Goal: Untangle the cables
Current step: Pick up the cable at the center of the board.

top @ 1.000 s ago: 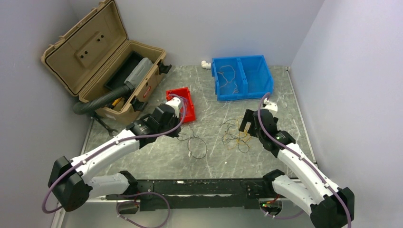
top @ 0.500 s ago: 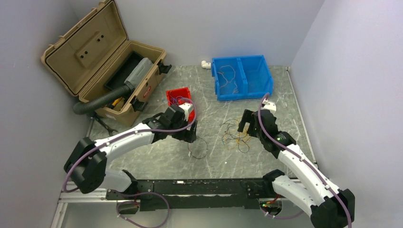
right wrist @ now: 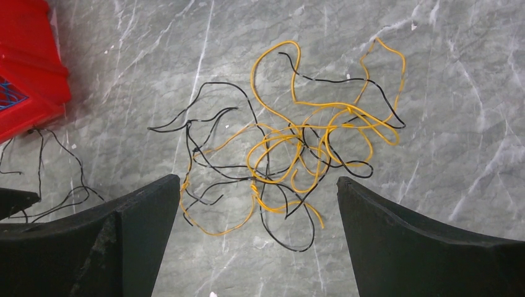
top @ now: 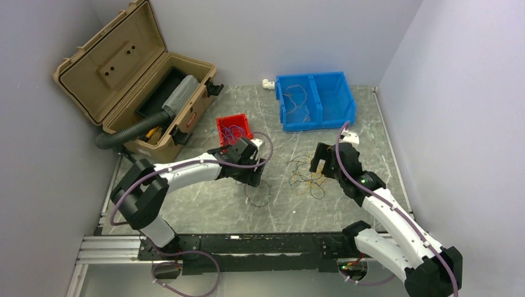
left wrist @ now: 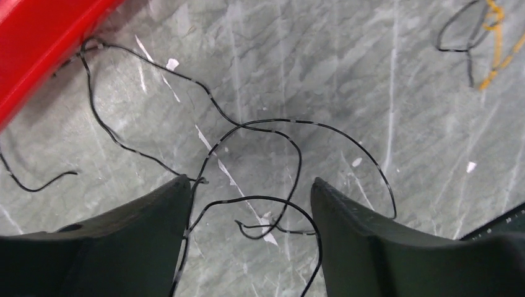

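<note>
A tangle of yellow-orange and black cables lies flat on the grey table, right of centre in the top view. My right gripper hovers over its near edge, open, with only wire ends between the fingers. Loose black cables sprawl left of the tangle. Directly over them my left gripper stands open, and one black loop passes between its fingers on the table. In the top view the left gripper is just below the red bin and the right gripper is beside the tangle.
A small red bin holds thin blue wires. At the back, a blue two-part bin has a few wires in its left half. An open tan toolbox and black corrugated hose fill the back left.
My left arm has swung from over the red bin to the right and down onto the black strands, and its gripper has opened. Blue wires now show in the red bin. The right arm barely moved.
</note>
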`<state>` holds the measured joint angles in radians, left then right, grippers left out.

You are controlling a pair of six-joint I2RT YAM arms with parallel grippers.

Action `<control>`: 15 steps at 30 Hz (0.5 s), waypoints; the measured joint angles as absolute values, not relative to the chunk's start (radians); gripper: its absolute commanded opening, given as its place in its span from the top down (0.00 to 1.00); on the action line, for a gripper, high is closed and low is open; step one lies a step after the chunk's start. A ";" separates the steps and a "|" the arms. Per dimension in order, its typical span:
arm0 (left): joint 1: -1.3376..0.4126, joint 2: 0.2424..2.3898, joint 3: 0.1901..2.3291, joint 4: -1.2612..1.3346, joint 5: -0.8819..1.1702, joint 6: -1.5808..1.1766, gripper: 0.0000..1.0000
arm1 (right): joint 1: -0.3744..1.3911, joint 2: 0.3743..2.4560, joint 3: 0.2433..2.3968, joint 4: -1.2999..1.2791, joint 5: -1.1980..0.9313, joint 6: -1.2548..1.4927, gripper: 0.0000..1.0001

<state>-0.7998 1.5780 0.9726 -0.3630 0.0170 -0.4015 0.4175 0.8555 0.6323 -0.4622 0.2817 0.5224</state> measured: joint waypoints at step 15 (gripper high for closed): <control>-0.828 1.551 1.024 -0.458 -0.029 -0.373 1.00 | 0.418 0.846 0.632 -0.467 0.315 0.531 0.00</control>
